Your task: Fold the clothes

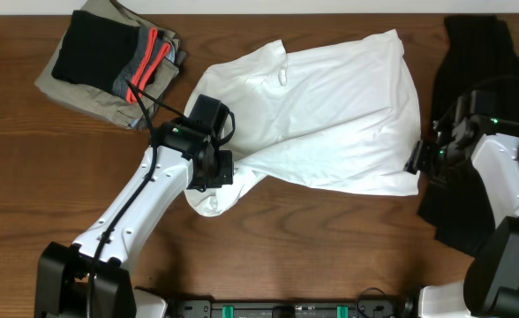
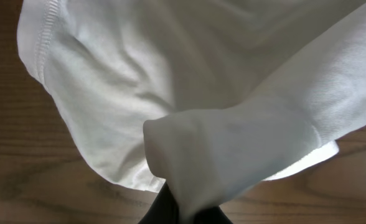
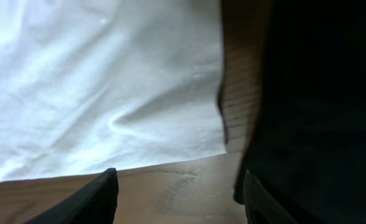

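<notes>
Fingers of the left gripper are clamped on a bunched fold of the white T-shirt. In the left wrist view only their dark tips show at the bottom edge, with cloth gathered up between them. Ahead of these fingers the shirt spreads wide, and a stitched hem runs off to their left. Bare wood of the table shows below and to either side of the pinched fold. Behind the left gripper, a rounded lobe of white cloth lies on the wood.

The right gripper stands with its fingers apart and nothing between them but bare tabletop. The T-shirt's edge lies just ahead of these fingers, flat on the wood, its corner a little beyond the gap. A black garment lies just beside the right-hand finger and stretches away ahead of it.

Well beyond the left gripper, to its left, sits a folded pile of olive, black and grey cloth with orange stripes.
</notes>
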`<state>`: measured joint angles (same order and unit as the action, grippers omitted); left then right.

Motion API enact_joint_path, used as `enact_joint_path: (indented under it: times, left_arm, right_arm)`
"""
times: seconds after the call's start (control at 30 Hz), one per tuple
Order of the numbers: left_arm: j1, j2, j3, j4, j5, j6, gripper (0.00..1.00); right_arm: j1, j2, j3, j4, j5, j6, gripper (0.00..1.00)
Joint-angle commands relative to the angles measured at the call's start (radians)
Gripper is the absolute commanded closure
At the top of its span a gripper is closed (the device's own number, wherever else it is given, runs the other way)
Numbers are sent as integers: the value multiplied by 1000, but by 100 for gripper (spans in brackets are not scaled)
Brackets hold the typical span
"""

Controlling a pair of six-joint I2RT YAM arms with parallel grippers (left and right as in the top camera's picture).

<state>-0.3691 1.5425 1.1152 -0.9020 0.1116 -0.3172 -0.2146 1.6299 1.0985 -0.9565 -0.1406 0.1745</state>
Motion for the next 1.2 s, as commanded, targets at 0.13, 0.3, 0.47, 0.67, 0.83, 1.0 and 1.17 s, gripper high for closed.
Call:
enact_joint_path:
  times: [0.13, 0.3, 0.47, 0.67, 0.83, 1.0, 1.17]
  left_arm:
    - [6, -7, 1, 0, -19, -2, 94]
    - [6, -7, 1, 3, -19, -2, 94]
    - [6, -7, 1, 3, -19, -2, 94]
    - [6, -7, 1, 3, -19, -2, 94]
    - [6, -7, 1, 3, -19, -2, 94]
    - [6, -7, 1, 8, -19, -2, 93]
    - [6, -7, 1, 10, -19, -2, 94]
  right_arm:
    - [19, 45, -1, 3, 79, 4, 39]
    - [25, 75, -2, 3, 85, 3, 39]
    - [61, 106, -3, 15, 84, -5, 40]
    - [90, 156, -3, 33, 85, -3, 40]
    - [90, 185, -3, 39, 89, -3, 41]
    - [91, 216, -9, 47, 97, -3, 42]
    - [91, 222, -27, 48, 127, 13, 46]
